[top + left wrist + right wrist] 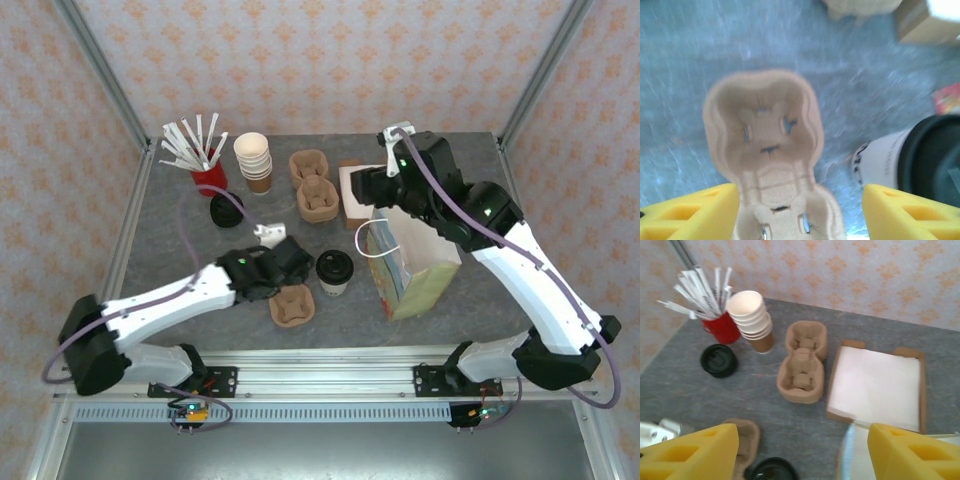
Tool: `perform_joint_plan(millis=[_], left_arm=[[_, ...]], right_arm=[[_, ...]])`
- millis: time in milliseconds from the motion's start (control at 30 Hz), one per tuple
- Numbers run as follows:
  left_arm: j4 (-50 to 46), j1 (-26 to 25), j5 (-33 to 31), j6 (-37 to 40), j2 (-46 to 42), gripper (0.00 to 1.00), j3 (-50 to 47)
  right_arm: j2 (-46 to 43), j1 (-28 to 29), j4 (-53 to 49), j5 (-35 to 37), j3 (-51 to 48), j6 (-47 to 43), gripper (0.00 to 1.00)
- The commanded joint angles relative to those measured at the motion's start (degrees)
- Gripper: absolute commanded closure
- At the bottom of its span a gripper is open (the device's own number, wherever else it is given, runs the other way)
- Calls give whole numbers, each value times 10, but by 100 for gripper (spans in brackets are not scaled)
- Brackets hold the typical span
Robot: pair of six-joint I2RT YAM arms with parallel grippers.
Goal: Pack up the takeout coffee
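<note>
The takeout coffee (334, 272), a cream cup with a black lid, stands upright mid-table between a single brown pulp cup carrier (292, 305) and a standing paper bag (415, 265). My left gripper (293, 272) hovers open over the carrier (765, 135). Both holes of the carrier are bare, and the coffee (890, 160) stands just beyond the right finger. My right gripper (368, 186) is open and high above the bag's far side, holding nothing. In the right wrist view (802, 450) the coffee's lid (771, 471) and the carrier (742, 440) lie below it.
At the back stand a red cup of straws (208, 178), a stack of lidless cups (254, 160), a loose black lid (227, 210), stacked carriers (314, 185) and a napkin box (875, 385).
</note>
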Motion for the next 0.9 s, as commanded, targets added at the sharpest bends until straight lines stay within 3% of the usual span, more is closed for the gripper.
perform_joint_plan(millis=[0, 167, 300, 367, 500, 867], left_arm=[[-58, 84, -18, 71, -54, 33, 12], [-63, 263, 45, 154, -110, 32, 33], [-42, 406, 135, 169, -125, 32, 32], [-36, 449, 164, 171, -129, 32, 32], [-33, 475, 168, 177, -136, 32, 36], [-19, 475, 177, 190, -156, 31, 11]], right_arm=[[56, 40, -60, -3, 47, 52, 31], [149, 107, -90, -34, 92, 92, 31], [221, 129, -64, -127, 70, 137, 31], [255, 141, -52, -149, 58, 158, 32], [320, 162, -60, -143, 59, 181, 33], [423, 172, -70, -110, 50, 225, 34]])
